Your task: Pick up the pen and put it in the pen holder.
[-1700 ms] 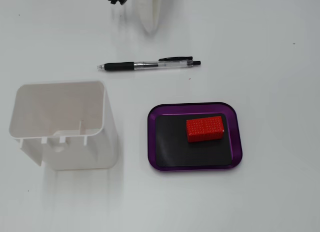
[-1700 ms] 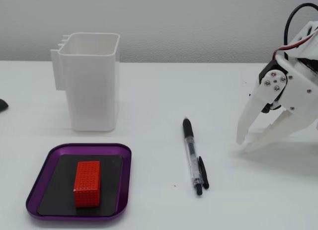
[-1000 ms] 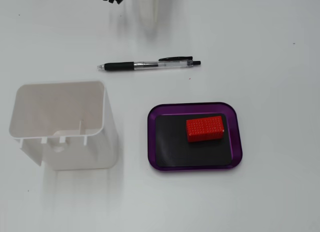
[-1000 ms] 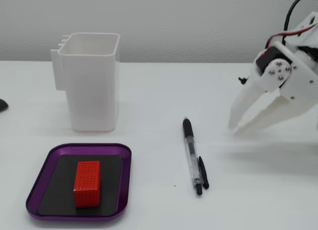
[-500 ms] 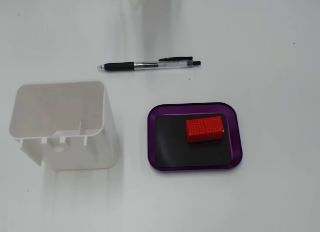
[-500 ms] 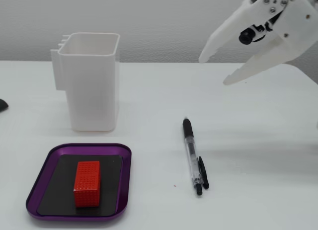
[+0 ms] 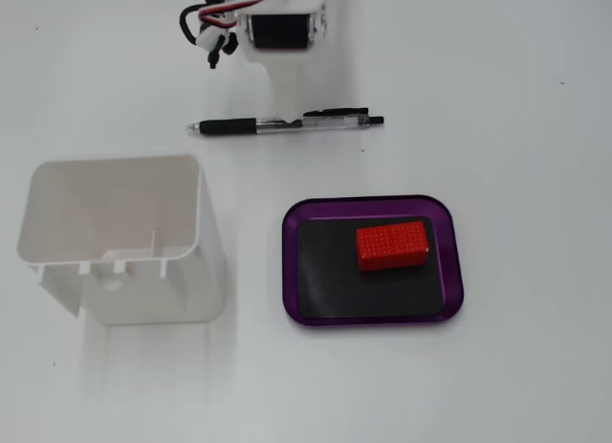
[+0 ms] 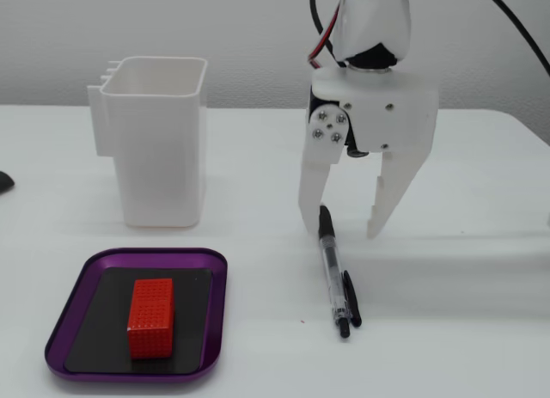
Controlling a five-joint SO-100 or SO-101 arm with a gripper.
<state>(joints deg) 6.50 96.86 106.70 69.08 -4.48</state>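
The white gripper [image 8: 344, 224] hangs wide open with nothing in it, its tips just above the pen's [image 8: 333, 272] grip end. The pen lies flat on the white table [image 8: 481, 329]. In a fixed view, the white pen holder [image 8: 161, 149] stands at ten o'clock from the pen. A red block [image 8: 151, 317] sits in a purple tray [image 8: 77, 279] at eight o'clock.

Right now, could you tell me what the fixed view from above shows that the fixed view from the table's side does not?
Only the top-down fixed view looks into the pen holder, showing its inside empty. Only the side-on fixed view shows the gripper's open jaws, its fingertips either side of the pen's grip end, and a dark object at the left edge. Both show the purple tray holding the red block.
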